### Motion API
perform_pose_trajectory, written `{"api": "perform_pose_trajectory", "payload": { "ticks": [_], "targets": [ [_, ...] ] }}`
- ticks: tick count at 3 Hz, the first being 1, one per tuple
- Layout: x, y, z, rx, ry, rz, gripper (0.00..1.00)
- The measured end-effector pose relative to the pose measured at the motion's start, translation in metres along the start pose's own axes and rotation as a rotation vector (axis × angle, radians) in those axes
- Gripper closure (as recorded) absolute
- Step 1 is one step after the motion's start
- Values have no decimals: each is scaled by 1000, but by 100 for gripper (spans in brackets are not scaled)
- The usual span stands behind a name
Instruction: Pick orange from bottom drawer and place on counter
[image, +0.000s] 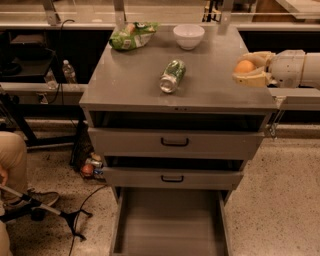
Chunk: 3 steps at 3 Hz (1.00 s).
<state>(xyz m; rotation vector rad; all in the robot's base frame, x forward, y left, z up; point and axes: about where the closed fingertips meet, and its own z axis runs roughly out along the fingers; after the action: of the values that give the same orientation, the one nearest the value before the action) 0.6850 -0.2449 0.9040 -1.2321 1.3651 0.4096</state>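
Speckled terrazzo floor (280, 200) runs along the front, with a person's tan trouser leg (11, 155) and shoe (40, 197) at the left edge. Closest in, the bottom drawer (170, 225) stands pulled out, its flat grey tray showing between low side walls. Above it the middle drawer (130, 177) and top drawer (125, 142) sit slightly out, each with a black handle. Some cans and a reddish round item (88, 170) lie on the floor beside the cabinet's left foot.

On the counter (125, 95) a green can (172, 76) lies on its side near the middle. At the counter's right edge the gripper (246, 71) reaches in from the right, its cream fingers (252, 80) pinching the orange (244, 66); whether the fruit touches the metal cannot be told. Farther back stand a white bowl (188, 36) and, to its left, a green bag (132, 35). Behind, dark shelving holds a water bottle (69, 71).
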Motion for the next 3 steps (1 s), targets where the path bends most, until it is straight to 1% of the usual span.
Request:
{"api": "perform_pose_trajectory", "payload": {
  "ticks": [1, 2, 3],
  "targets": [
    [9, -9, 25, 71, 9, 101, 100],
    [18, -10, 42, 91, 23, 175, 100],
    [29, -10, 56, 82, 49, 229, 100]
  ]
}}
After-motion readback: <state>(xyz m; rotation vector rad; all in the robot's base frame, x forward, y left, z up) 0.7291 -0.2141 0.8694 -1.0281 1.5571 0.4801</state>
